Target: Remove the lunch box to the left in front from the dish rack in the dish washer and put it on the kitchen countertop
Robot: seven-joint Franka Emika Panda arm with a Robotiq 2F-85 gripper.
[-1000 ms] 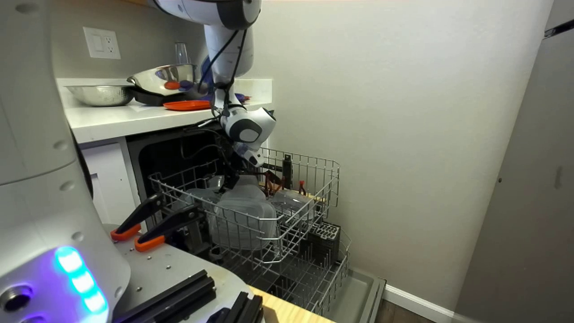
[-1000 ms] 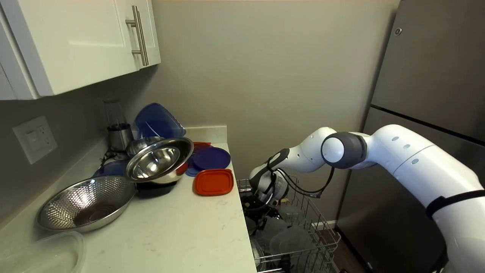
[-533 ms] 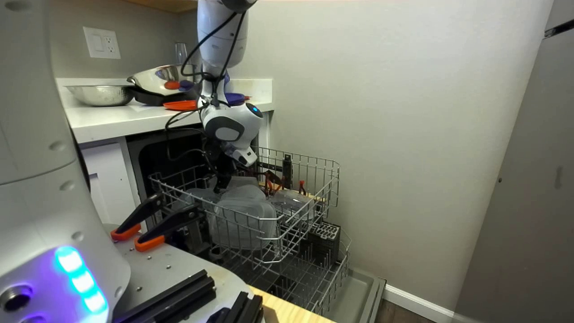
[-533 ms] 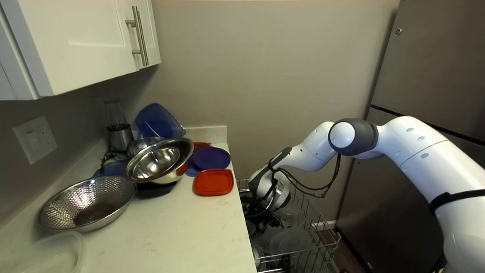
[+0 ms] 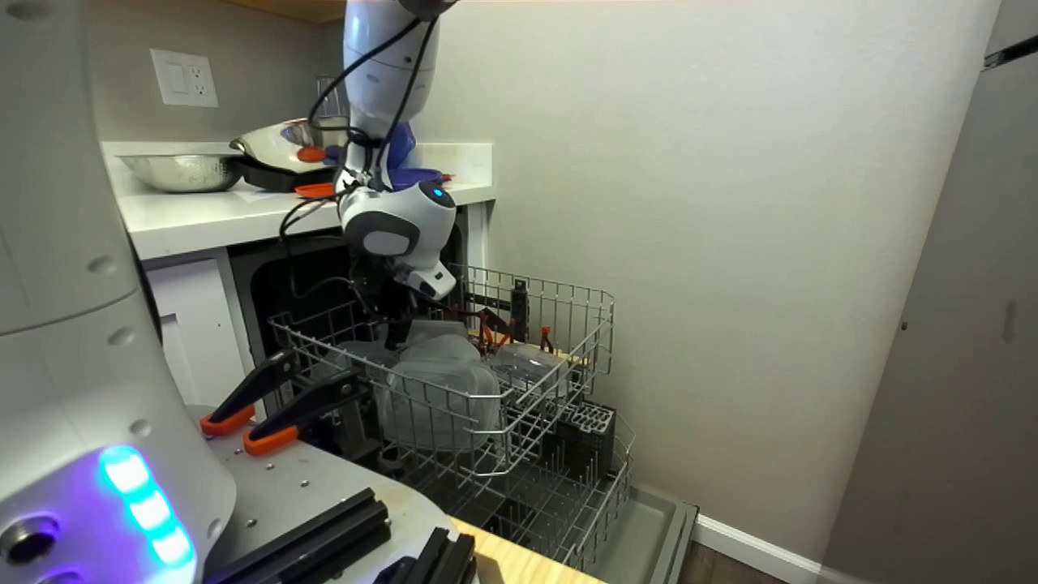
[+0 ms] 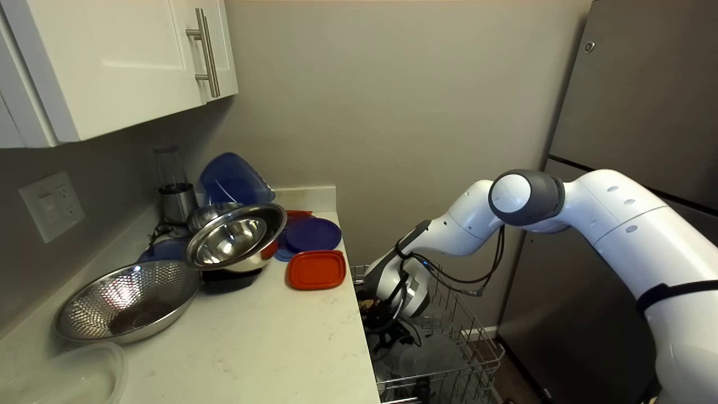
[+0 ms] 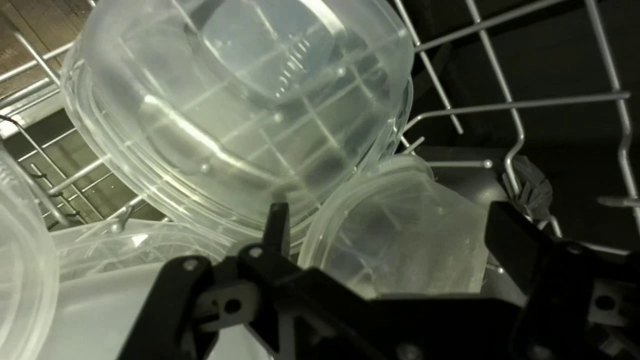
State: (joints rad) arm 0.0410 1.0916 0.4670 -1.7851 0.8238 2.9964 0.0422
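Note:
In the wrist view the lunch box (image 7: 415, 235), a translucent greyish plastic box, lies tilted in the dish rack (image 7: 560, 104). My gripper (image 7: 387, 215) stands open, one finger to each side of the box; narrow gaps show, and how deep the fingertips reach is unclear. A larger clear round-sided tub (image 7: 250, 115) sits right beside the box and the left finger. In an exterior view my hand (image 5: 401, 235) hangs over the left part of the pulled-out rack, in front of the dish washer (image 5: 296, 272); the fingertips are hard to make out there. The kitchen countertop (image 6: 291, 336) lies higher up.
On the countertop stand a steel colander (image 6: 129, 303), tilted steel bowls (image 6: 235, 235), a red lid (image 6: 317, 270), a purple-blue lid (image 6: 313, 234) and a clear tub (image 6: 73, 376). More clear containers (image 7: 20, 260) crowd the rack. Black-and-orange clamps (image 5: 312, 401) rise near the rack's left side.
In an exterior view my hand has shifted left, farther over the rack's left part, slowing toward now. The elbow has risen. The rack and its containers have stayed put.

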